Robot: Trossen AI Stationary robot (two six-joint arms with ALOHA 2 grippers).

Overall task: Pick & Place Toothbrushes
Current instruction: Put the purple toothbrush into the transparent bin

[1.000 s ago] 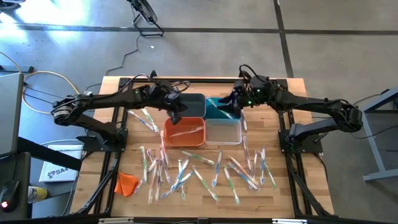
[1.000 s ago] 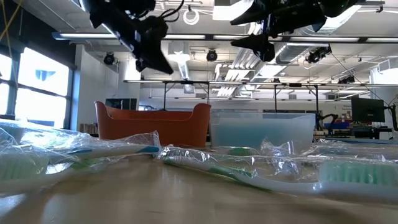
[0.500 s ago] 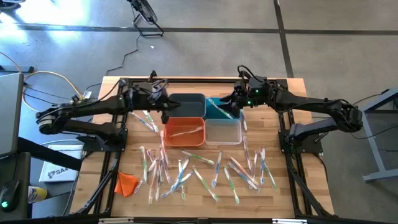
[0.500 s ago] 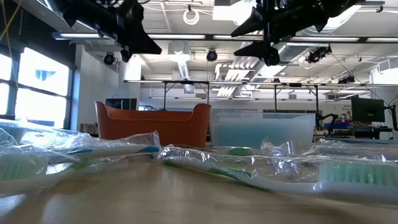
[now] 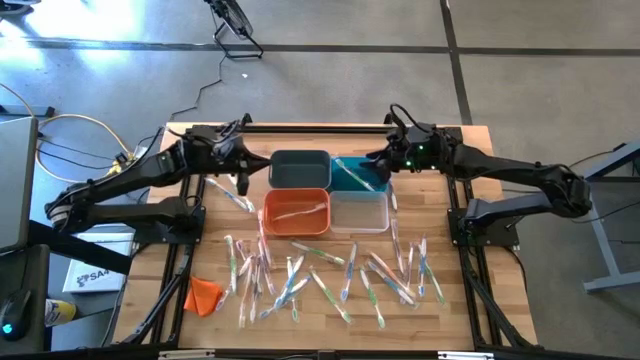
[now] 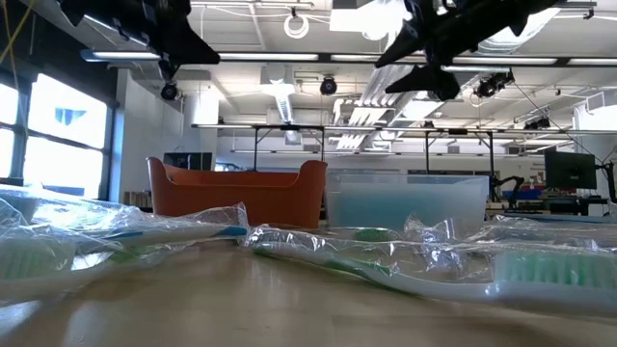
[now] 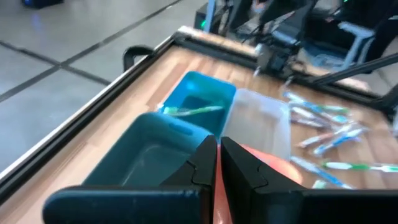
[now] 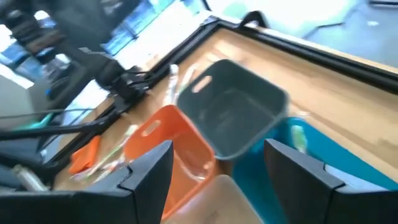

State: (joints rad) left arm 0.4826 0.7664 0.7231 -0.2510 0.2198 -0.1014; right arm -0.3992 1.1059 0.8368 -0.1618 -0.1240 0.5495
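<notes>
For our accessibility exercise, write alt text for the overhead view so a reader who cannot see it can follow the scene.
Four bins sit clustered mid-table: dark grey, teal, orange and clear. Two dark arms reach in from either side, with the left claw shut beside the grey bin and the right claw open over the teal one. Wrapped toothbrushes lie scattered across the near half of the wooden table.

Left end effector (image 5: 243, 180) raised, fingers pressed together, empty, arm stretched inward from the left. Right end effector (image 5: 377, 165) raised opposite, fingers (image 8: 148, 171) spread wide, empty.
</notes>
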